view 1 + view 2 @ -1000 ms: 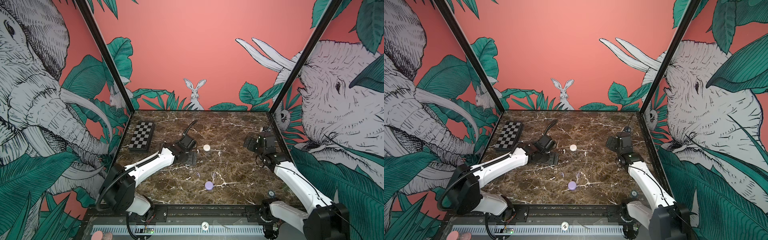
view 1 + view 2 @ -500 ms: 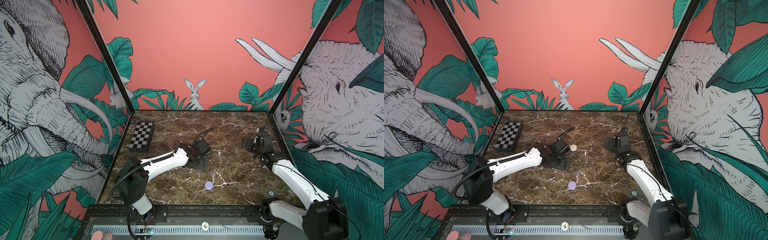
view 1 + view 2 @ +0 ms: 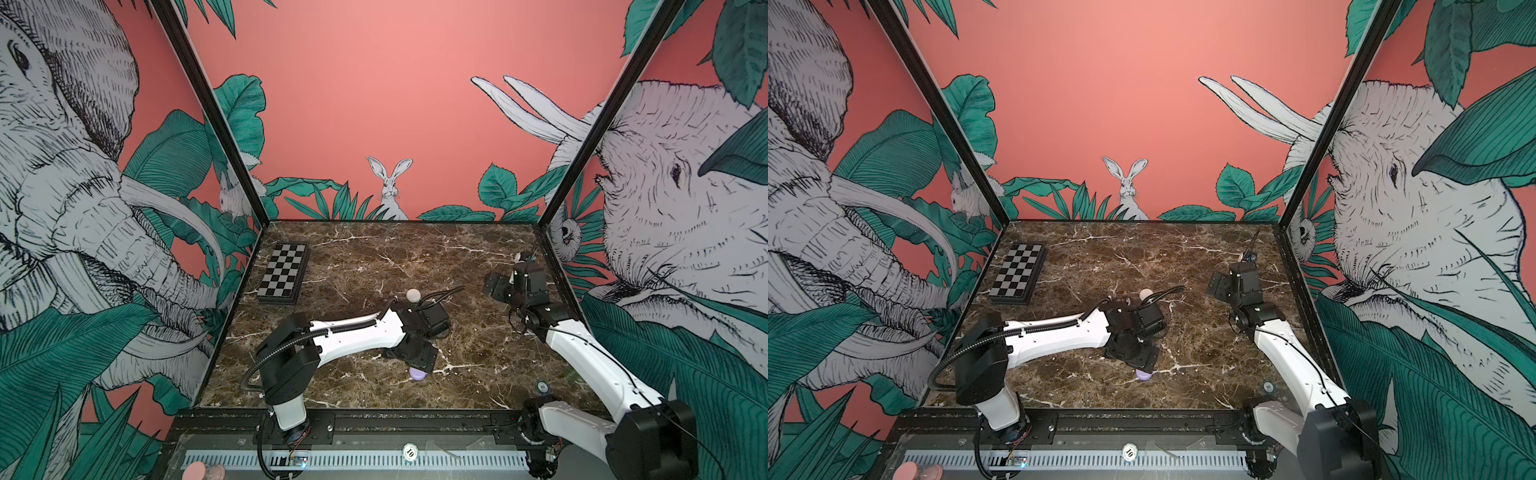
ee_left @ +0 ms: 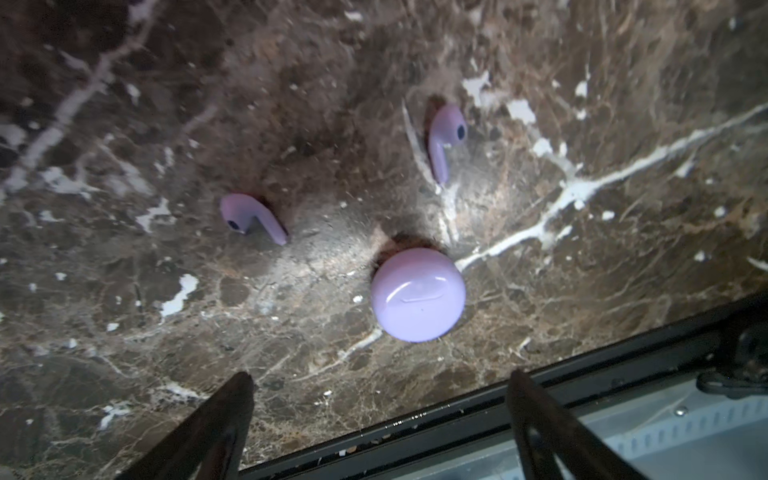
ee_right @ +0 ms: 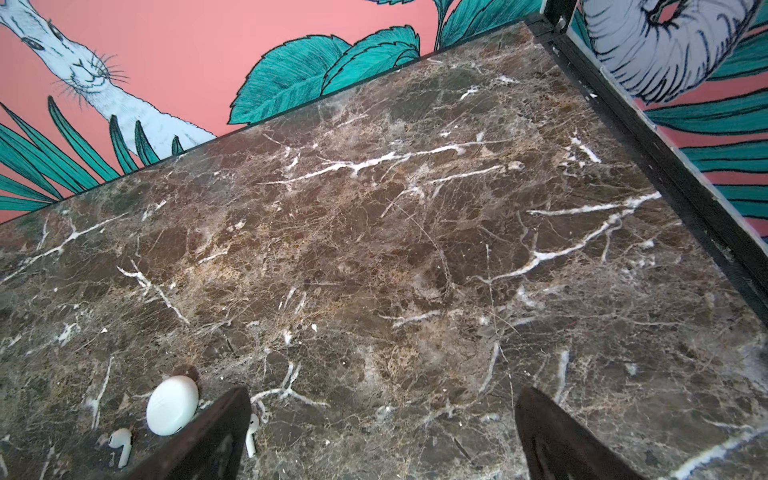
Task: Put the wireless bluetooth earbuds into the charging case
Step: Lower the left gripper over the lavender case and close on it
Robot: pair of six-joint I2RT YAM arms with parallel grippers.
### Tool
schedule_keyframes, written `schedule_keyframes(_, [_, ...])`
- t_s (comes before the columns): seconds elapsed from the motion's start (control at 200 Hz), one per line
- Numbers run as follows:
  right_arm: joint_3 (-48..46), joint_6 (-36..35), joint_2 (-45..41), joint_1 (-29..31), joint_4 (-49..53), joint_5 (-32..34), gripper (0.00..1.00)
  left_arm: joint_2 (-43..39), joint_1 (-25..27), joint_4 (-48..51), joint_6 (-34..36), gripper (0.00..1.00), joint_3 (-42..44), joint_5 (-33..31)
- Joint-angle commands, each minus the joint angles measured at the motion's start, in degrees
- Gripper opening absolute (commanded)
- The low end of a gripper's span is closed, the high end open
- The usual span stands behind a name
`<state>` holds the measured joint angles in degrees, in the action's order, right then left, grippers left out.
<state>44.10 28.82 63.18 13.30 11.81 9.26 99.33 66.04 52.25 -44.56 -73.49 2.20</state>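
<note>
- Brown marble tabletop [image 3: 365, 257] is stretching under jungle murals, with a chessboard [image 3: 283, 272] lying far left.
- Left gripper [image 4: 381, 376] is hovering close by the round lilac case [image 4: 418, 295], fingers spread wide, holding nothing.
- One lilac earbud [image 4: 251, 218] and the other lilac earbud [image 4: 444, 139] are lying loose near that case, apart from it.
- Right gripper [image 5: 383, 392] is hanging splayed and empty — white case [image 5: 172, 405] and two white earbuds [image 5: 120, 446] lying mid-table, well apart from it.

Both top views overlook the whole tabletop [image 3: 374, 257] from the front — wrist cameras sit near it.
</note>
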Motion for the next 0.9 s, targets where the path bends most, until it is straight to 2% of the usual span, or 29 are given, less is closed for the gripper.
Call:
schedule_keyframes(0.0, [0.3,-0.5,-1.6,0.3,-1.4,1.8,0.98,0.5,0.3,-0.1,0.2,0.93,0.7,3.9])
schedule_keyframes(0.305, [0.1,-0.3,-1.8,0.2,-1.3,2.4,0.98,6.5,1.1,0.9,2.9,0.92,-2.7,5.0])
schedule_keyframes(0.67, [0.0,0.1,-1.6,0.3,-1.9,1.9,0.98,9.4,1.4,0.3,1.7,0.9,-5.6,3.5])
schedule_keyframes(0.895, [-0.1,0.1,-2.3,0.3,-1.9,2.0,0.98,11.0,1.5,-1.1,0.8,0.85,-4.9,5.2])
